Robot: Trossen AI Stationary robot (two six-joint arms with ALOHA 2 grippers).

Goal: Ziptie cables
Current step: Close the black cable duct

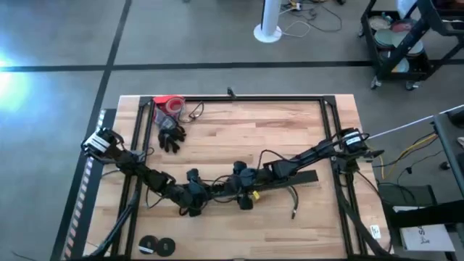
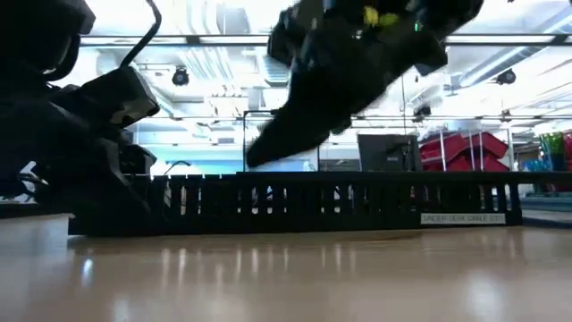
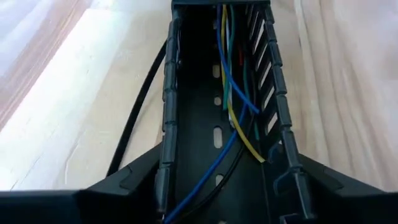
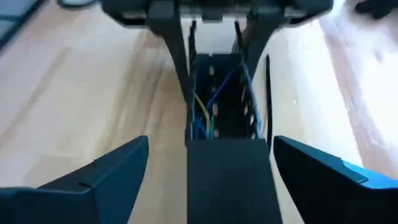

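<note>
Both grippers straddle the slotted cable tray [image 3: 217, 124] at the counter's [image 1: 239, 130] near middle, left gripper [image 3: 217, 205] closed on the tray's sides and right gripper [image 4: 211, 168] spread wide, empty. The cables [image 3: 233, 106] lie loose inside the tray. Likely positioning; next, gather them for tying.
</note>
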